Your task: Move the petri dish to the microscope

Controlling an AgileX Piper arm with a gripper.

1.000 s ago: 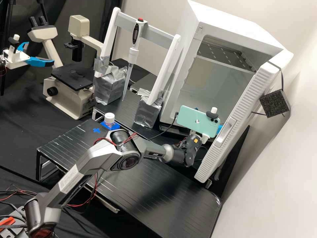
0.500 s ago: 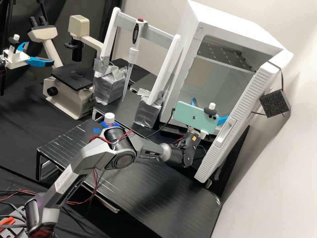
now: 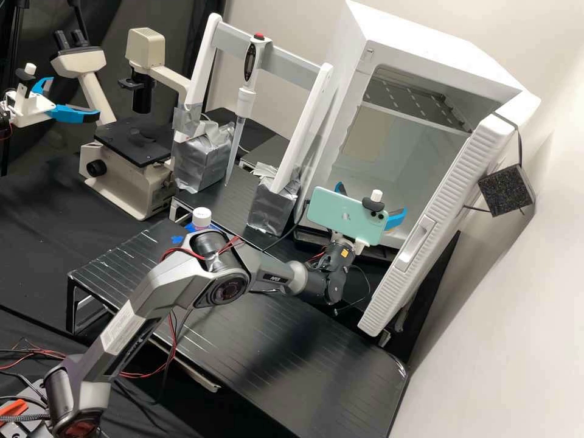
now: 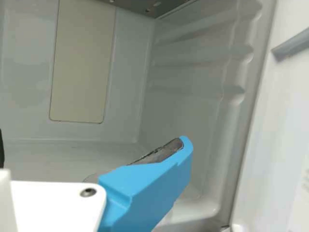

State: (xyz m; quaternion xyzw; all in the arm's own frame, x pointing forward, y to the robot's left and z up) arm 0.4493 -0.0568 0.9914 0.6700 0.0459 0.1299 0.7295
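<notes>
Petri dish: its place I cannot tell. The hand (image 3: 370, 199) is at the incubator's (image 3: 420, 39) open front, its fingers well apart. The microscope (image 3: 125, 185) stands across the pipette (image 3: 246, 100) from the incubator; a capped bottle (image 3: 201, 218) stands near the pipette.

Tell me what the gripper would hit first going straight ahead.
Probably the back wall of the open white incubator, which the gripper faces; depth is unclear, so its floor could come first if the fingers tilt down.
</notes>
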